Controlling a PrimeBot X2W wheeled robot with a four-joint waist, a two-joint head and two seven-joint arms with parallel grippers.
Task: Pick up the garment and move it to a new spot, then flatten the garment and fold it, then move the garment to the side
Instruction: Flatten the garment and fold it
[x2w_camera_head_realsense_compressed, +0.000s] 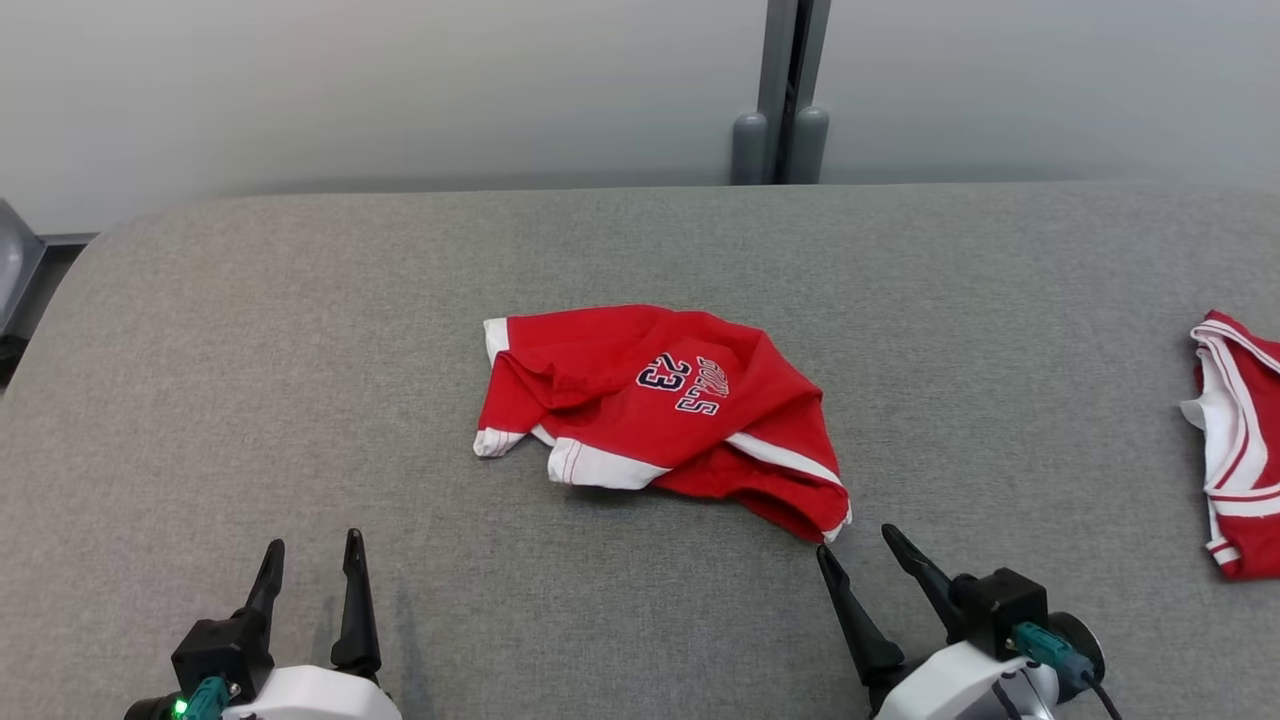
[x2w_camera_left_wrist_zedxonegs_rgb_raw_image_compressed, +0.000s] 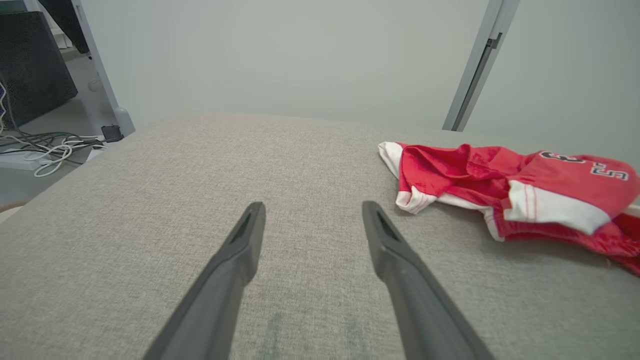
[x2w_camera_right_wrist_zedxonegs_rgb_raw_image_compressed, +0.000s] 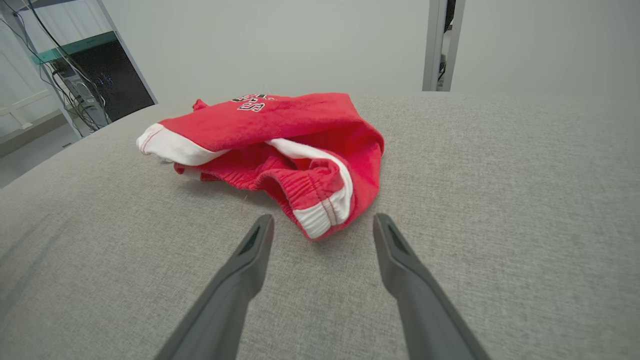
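A crumpled red garment (x2w_camera_head_realsense_compressed: 660, 415) with white trim and the number 23 lies in the middle of the grey padded table (x2w_camera_head_realsense_compressed: 300, 350). In the left wrist view the garment (x2w_camera_left_wrist_zedxonegs_rgb_raw_image_compressed: 515, 192) sits off to the right, and in the right wrist view the garment (x2w_camera_right_wrist_zedxonegs_rgb_raw_image_compressed: 280, 145) lies just ahead. My right gripper (x2w_camera_head_realsense_compressed: 855, 550) stands open just below the garment's near right corner, and its fingers straddle the elastic waistband in the right wrist view (x2w_camera_right_wrist_zedxonegs_rgb_raw_image_compressed: 322, 222). My left gripper (x2w_camera_head_realsense_compressed: 313, 550) is open at the lower left, well apart from the cloth, with nothing between its fingers (x2w_camera_left_wrist_zedxonegs_rgb_raw_image_compressed: 312, 207).
A second red and white garment (x2w_camera_head_realsense_compressed: 1240, 440) lies at the table's right edge. A grey post (x2w_camera_head_realsense_compressed: 785, 90) stands behind the table against the pale wall. Cables (x2w_camera_left_wrist_zedxonegs_rgb_raw_image_compressed: 50, 147) lie on the floor beyond the table's left side.
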